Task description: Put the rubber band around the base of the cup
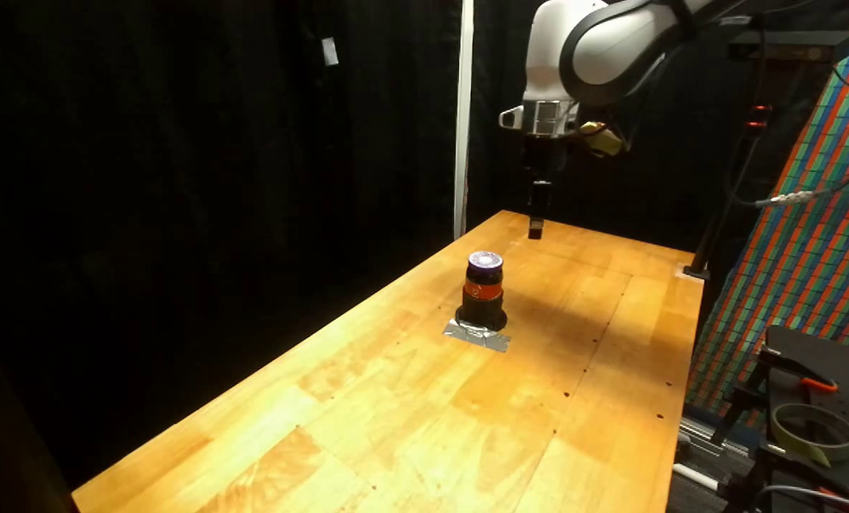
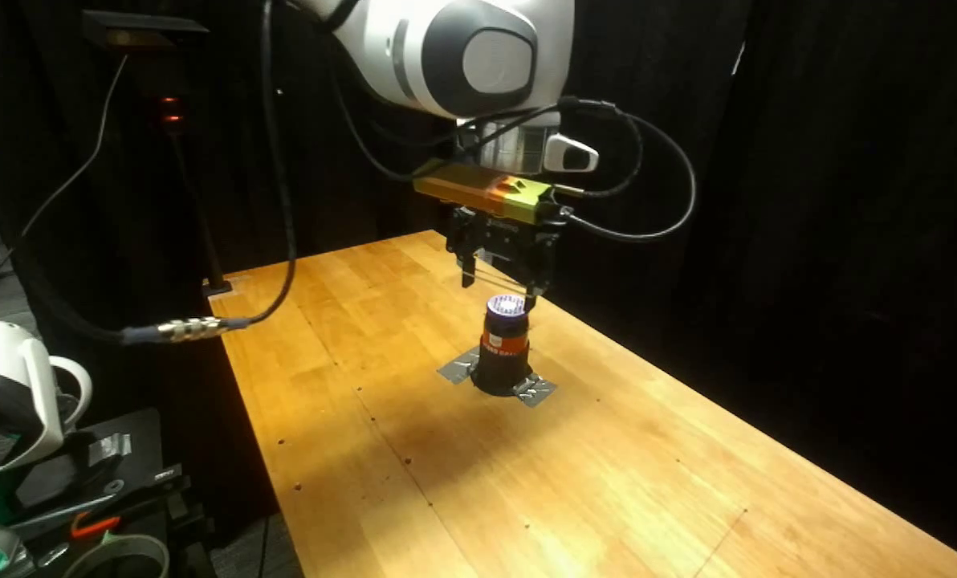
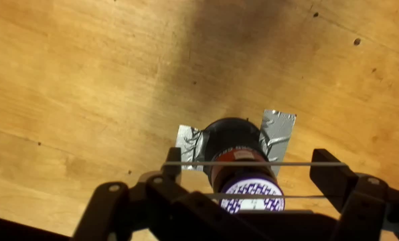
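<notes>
The cup stands upright on the wooden table, with a dark base, an orange-red middle and a purple-rimmed white patterned top. It shows in both exterior views (image 1: 483, 291) (image 2: 503, 345) and in the wrist view (image 3: 233, 155). My gripper (image 2: 499, 292) is open above and near the cup, its fingers pointing down. The pale rubber band (image 2: 490, 278) is stretched around both fingers as two strands. In the wrist view the band (image 3: 296, 164) crosses over the cup between my fingertips (image 3: 248, 159). The far lower part of the lid is hidden by the gripper.
Silver tape (image 3: 278, 132) flanks the cup's base on the wooden table (image 1: 410, 413). A stand (image 1: 696, 273) rises at the table's far corner. A dark side table with a tape roll (image 1: 814, 433) stands beside it. A cable (image 2: 278, 160) hangs beside the arm.
</notes>
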Controlling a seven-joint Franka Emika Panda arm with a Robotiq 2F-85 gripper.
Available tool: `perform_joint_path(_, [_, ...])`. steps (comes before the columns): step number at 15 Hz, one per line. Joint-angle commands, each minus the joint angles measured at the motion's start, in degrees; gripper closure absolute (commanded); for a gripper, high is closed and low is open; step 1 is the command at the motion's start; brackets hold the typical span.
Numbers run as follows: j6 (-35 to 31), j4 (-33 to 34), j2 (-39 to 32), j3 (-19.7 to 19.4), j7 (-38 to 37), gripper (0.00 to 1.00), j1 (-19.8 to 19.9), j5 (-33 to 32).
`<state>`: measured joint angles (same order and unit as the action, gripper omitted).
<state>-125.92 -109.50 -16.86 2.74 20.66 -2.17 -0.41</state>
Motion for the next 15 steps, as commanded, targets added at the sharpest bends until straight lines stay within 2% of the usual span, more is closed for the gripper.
perform_joint_path(1, [-0.14,12.75,-10.05,1.94,2.21,0.00,1.49,2.90])
perform_joint_path(7, [0.23,22.90,-18.68,4.39,1.17,0.00,1.70,5.61])
perform_joint_path(11, [0.19,25.67,-21.90,4.77,0.44,0.00,0.96,4.30])
perform_joint_path(15, [3.19,27.59,-24.23,5.20,0.47,0.00,0.67,3.79])
